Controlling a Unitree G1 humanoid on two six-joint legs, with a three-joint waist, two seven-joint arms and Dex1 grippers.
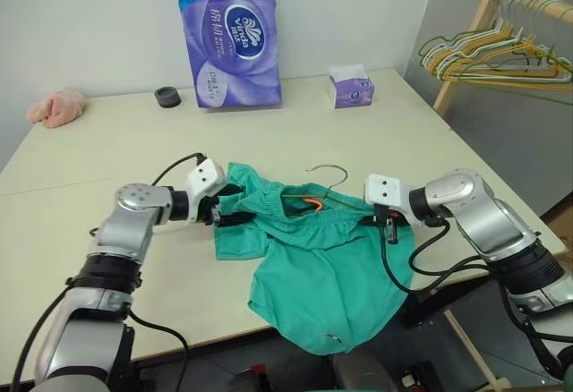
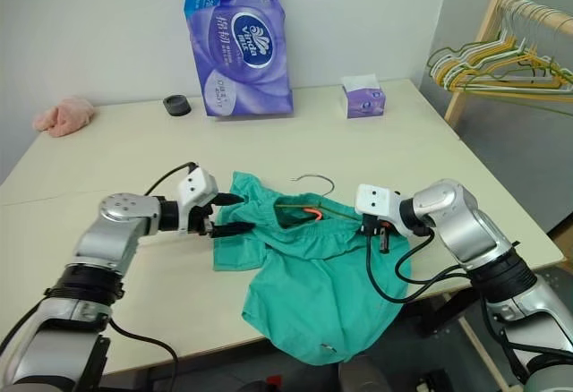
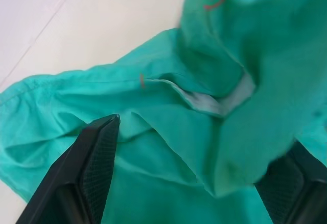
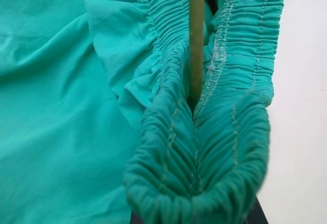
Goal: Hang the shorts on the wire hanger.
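The teal-green shorts point(image 1: 313, 267) lie crumpled near the table's front edge, one leg drooping over it. The wire hanger's hook point(image 1: 329, 173) sticks out behind the waistband, and its thin olive wire point(image 4: 196, 40) runs inside the gathered waistband beside the orange tag point(image 1: 312, 202). My right gripper point(image 1: 380, 223) is shut on the waistband's right end. At the shorts' left edge my left gripper point(image 1: 235, 207) is open, its fingers point(image 3: 94, 162) spread wide with loose fabric lying between them.
A purple tissue pack point(image 1: 231, 34), a small tissue box point(image 1: 349, 88), a black roll point(image 1: 167, 97) and a pink cloth lump point(image 1: 58, 106) sit along the table's far side. A wooden rack with bunched hangers point(image 1: 501, 52) stands off the table at the right.
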